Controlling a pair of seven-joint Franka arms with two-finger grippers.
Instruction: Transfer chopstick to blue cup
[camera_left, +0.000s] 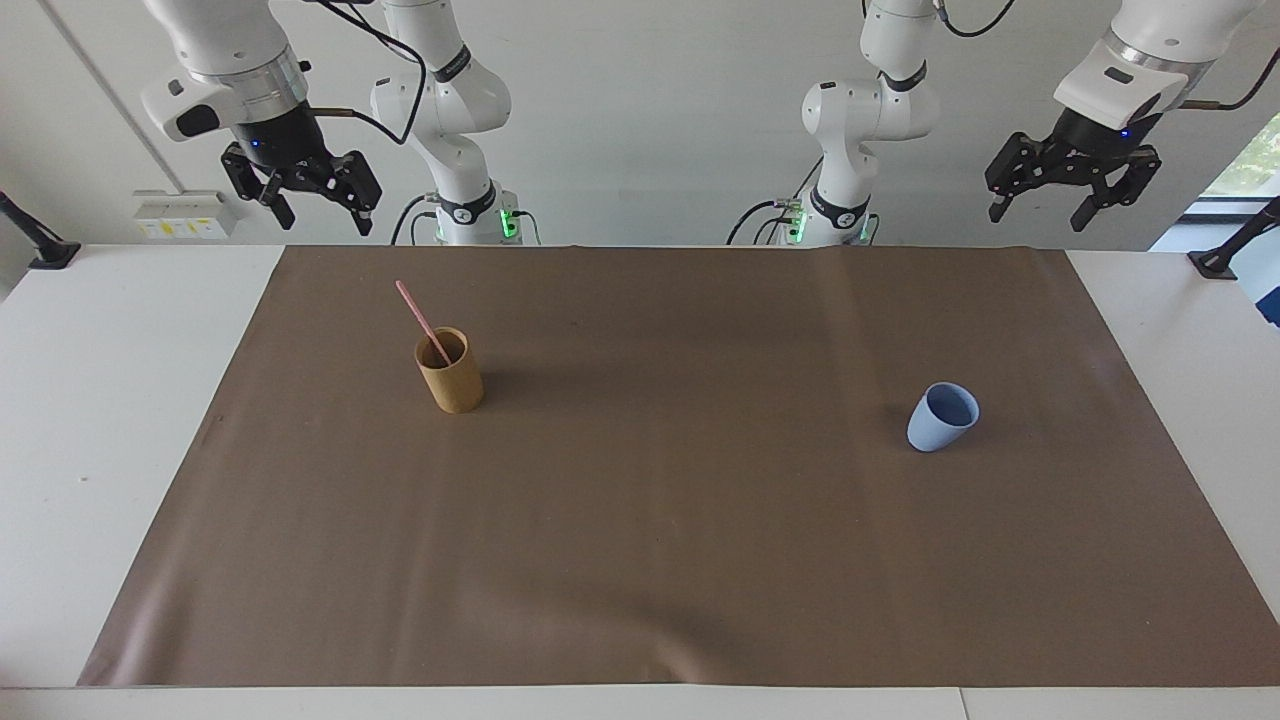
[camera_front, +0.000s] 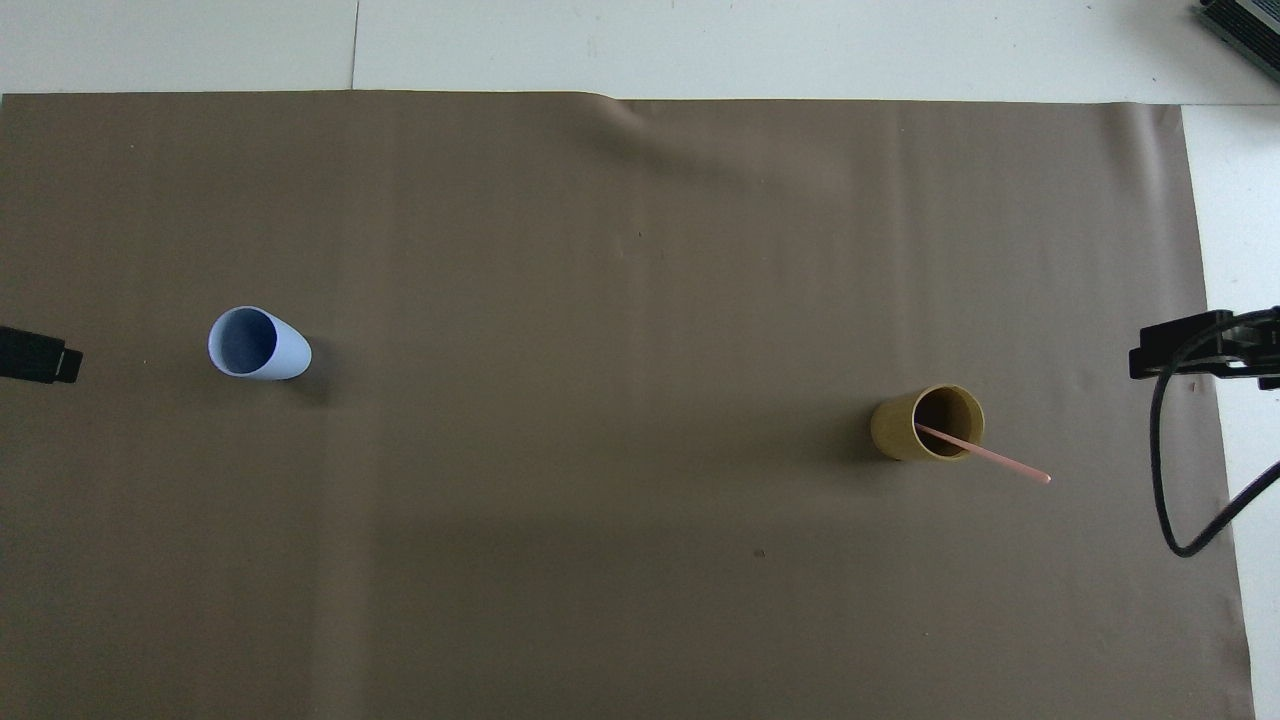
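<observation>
While both arms wait raised at the desk's robot edge, the left end effector (camera_left: 1074, 196) and right end effector (camera_left: 305, 192) stand wide, empty; the chopstick (camera_left: 422, 322) leans in the tan cup (camera_left: 450, 371), well apart from the blue cup (camera_left: 942, 417).

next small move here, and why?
Probably bring the open right gripper down over the chopstick: it leans in the tan cup at that arm's end, and both grippers hang raised and empty. The blue cup sits under the left gripper, which waits.
</observation>
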